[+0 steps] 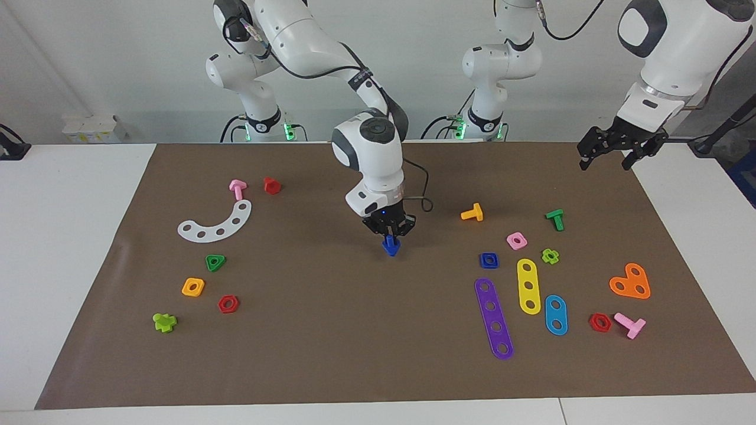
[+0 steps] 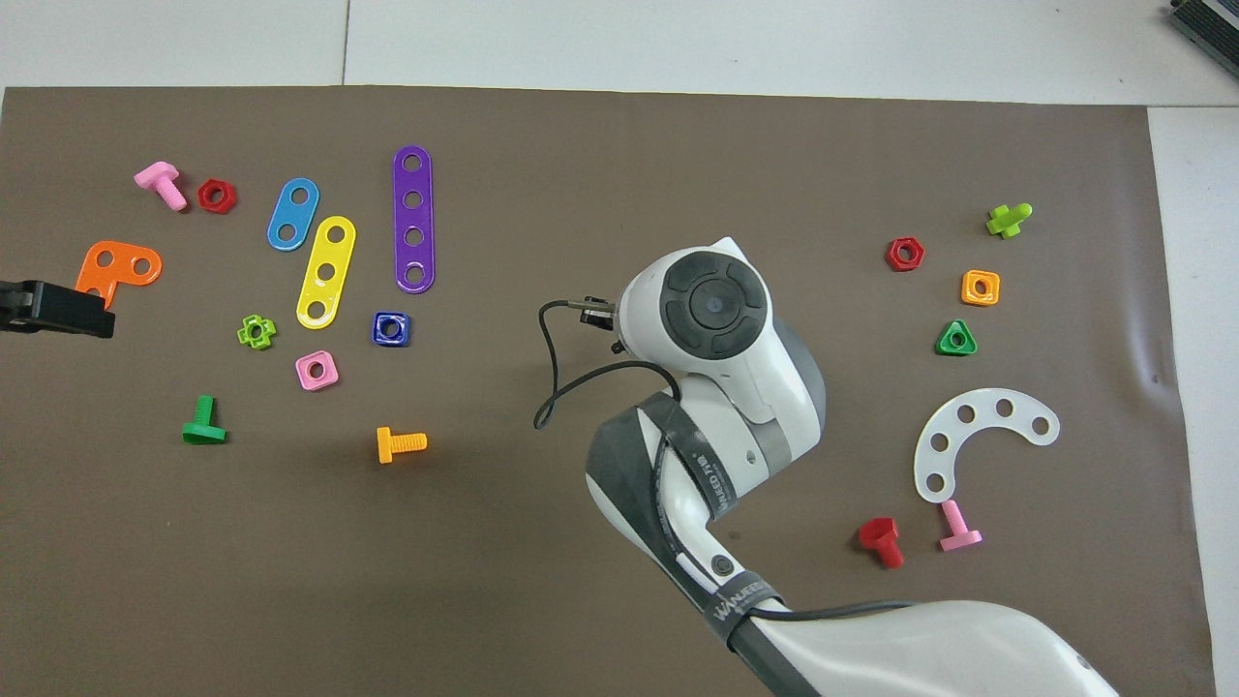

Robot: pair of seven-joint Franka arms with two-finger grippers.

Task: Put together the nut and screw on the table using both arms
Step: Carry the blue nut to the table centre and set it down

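My right gripper (image 1: pixel 390 237) points down over the middle of the brown mat (image 1: pixel 331 354) and is shut on the dark-blue screw (image 1: pixel 390 246), which hangs from its fingers close to the mat. In the overhead view the right arm's wrist (image 2: pixel 713 308) hides the screw. The dark-blue square nut (image 1: pixel 488 260) lies flat on the mat toward the left arm's end, beside a pink square nut (image 1: pixel 516 240); the blue nut also shows in the overhead view (image 2: pixel 391 329). My left gripper (image 1: pixel 608 160) waits open and empty, raised over the mat's corner at its own end.
Purple (image 1: pixel 494 319), yellow (image 1: pixel 528 285) and blue (image 1: pixel 556 314) strips lie farther from the robots than the nut. An orange screw (image 1: pixel 472 213) and a green screw (image 1: pixel 555 219) lie nearer. A white curved strip (image 1: pixel 218 224) and several small nuts lie toward the right arm's end.
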